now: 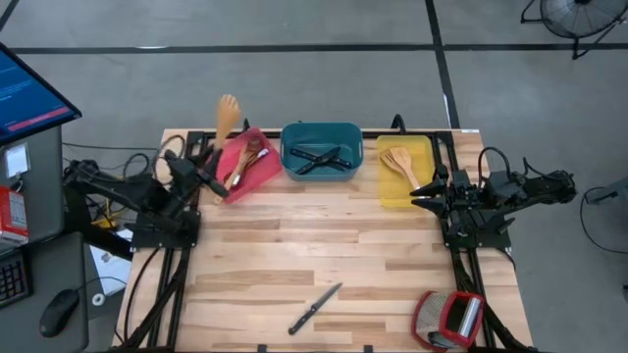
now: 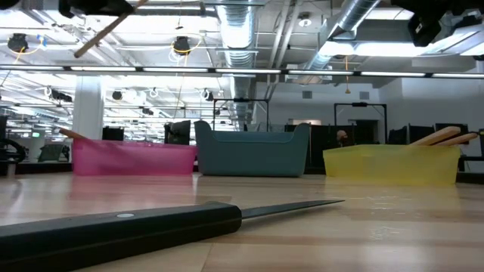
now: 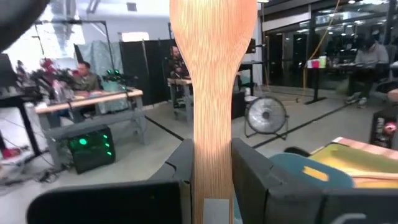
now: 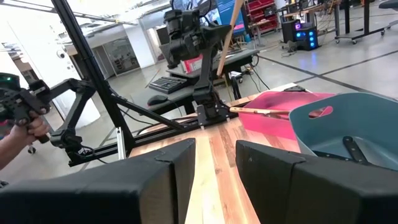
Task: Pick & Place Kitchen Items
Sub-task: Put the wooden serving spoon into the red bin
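Clenched on a wooden fork [image 3: 212, 93], the left gripper [image 3: 211, 171] holds it by the handle with the tined end up, raised at the table's far left edge beside the red tray [image 1: 247, 163]. Right gripper [image 4: 214, 165]: fingers parted, nothing between them, waiting near the yellow tray [image 1: 404, 173].

Items sorted so far: wooden utensils in the red tray, knives in the teal tray [image 1: 321, 149], spatulas in the yellow tray. One knife [image 1: 315, 309] lies flat on the bare table near the front edge, well apart from all trays.

Assessment: the fork is light, stiff and smooth-grained; a mid-handle grip appears adequate, though it may pivot. The knife is slim and low-lying; its black handle is the proper hold, not the slick blade.
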Tool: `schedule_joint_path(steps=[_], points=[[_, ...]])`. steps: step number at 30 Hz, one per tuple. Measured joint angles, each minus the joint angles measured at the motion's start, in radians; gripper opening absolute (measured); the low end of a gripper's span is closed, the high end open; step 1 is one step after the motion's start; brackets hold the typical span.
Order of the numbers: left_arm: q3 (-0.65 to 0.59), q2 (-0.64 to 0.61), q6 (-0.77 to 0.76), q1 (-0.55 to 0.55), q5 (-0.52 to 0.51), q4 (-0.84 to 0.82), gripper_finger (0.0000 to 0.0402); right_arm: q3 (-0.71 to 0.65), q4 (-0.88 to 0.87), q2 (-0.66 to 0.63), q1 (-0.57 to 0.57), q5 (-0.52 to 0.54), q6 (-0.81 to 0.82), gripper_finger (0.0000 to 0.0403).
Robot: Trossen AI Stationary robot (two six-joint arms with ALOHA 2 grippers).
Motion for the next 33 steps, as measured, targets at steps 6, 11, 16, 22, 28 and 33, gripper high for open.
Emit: schedule_joint_path(steps=[6, 11, 16, 22, 28, 33], points=[[0.000, -0.103, 0.093, -0.012, 0.060, -0.001, 0.0052, 0.000, 0.000, 0.000, 0.000, 0.026, 0.000, 0.0126], [0.000, -0.142, 0.011, -0.049, 0.258, -0.003, 0.0054, 0.000, 0.000, 0.000, 0.000, 0.028, 0.000, 0.0126], [0.031, -0.135, -0.058, -0.076, 0.392, -0.066, 0.0054, 0.000, 0.000, 0.000, 0.000, 0.028, 0.000, 0.0126], [0.193, -0.073, -0.073, -0.075, 0.434, -0.226, 0.0055, 0.000, 0.000, 0.000, 0.000, 0.028, 0.000, 0.0126], [0.399, 0.025, -0.069, -0.048, 0.303, -0.463, 0.0055, 0.000, 0.000, 0.000, 0.000, 0.028, 0.000, 0.0126], [0.465, 0.073, -0.097, -0.019, 0.215, -0.566, 0.0055, 0.000, 0.000, 0.000, 0.000, 0.028, 0.000, 0.0126]])
